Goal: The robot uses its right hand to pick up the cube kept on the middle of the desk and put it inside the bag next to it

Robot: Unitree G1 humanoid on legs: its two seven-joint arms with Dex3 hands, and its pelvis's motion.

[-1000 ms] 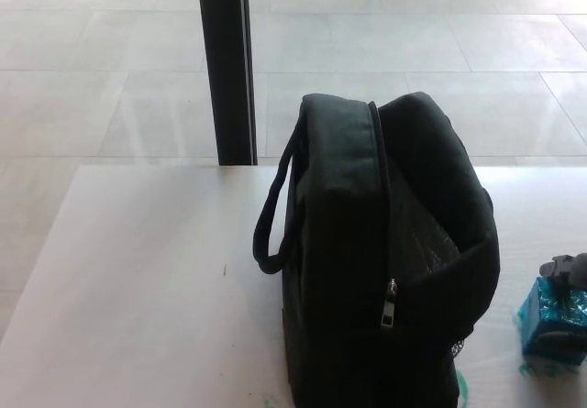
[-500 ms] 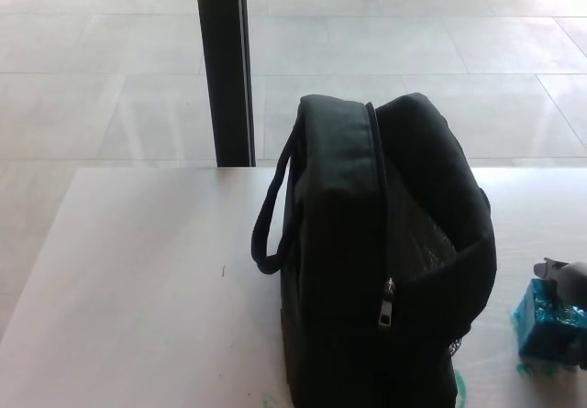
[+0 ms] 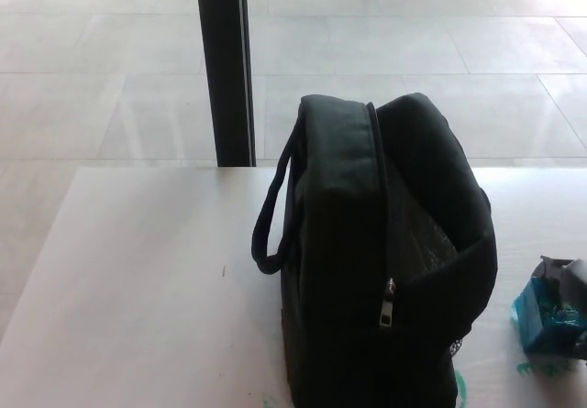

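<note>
Where the right edge of the head view cuts it off, the blue cube [image 3: 550,321] sits just above the white bench [image 3: 138,280], to the right of the black bag [image 3: 385,261] and apart from it. The right robot hand [image 3: 570,280] is on top of the cube at the frame's edge, grey and dark parts of it pressed against the cube's upper side; so little of it shows that I cannot tell how far its fingers are closed or whether they truly have hold of the cube. Compared with half a second ago, the cube looks tilted and slightly raised, its top corner higher in the picture, and the hand has shifted a little up and to the left over it. A greenish mark [image 3: 541,368] lies on the bench under the cube. The bag has not moved: it stands upright in the middle of the bench with its zip [image 3: 388,303] open along the top and front, the right flap sagging outward so that the grey lining [image 3: 426,243] shows inside. Its carry strap [image 3: 272,211] loops out on the left side. Behind the bench a dark post [image 3: 225,64] rises from the pale tiled floor [image 3: 110,69], with bright patches of light along the top. The left robot hand does not show.
</note>
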